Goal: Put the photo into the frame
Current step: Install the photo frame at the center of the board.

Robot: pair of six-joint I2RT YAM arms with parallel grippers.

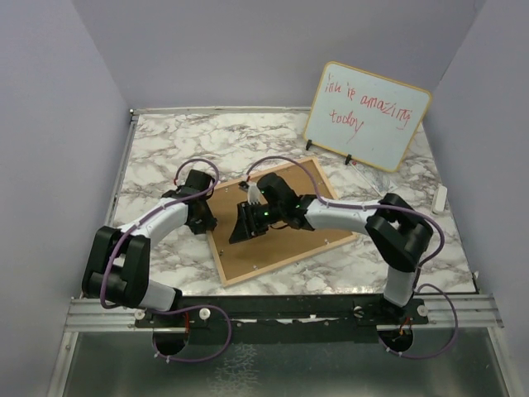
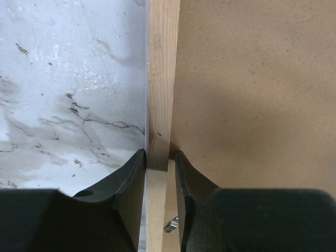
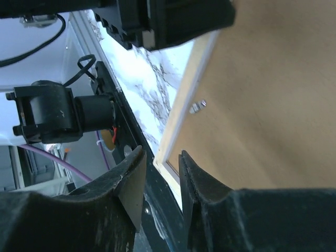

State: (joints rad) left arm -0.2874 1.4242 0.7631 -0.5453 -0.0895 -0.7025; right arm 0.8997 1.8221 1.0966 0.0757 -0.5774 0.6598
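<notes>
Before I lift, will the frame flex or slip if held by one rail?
Probably stiff: the frame shows straight wood rails around a flat backing board. Likely light for its size, being thin, though no pane is visible. The narrow, smooth rail could pivot between the jaws of the left gripper.

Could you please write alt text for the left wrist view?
The left gripper pinches the light wood rail of the frame, one black finger either side. White marble table lies left of the rail, plain brown backing board right.
</notes>
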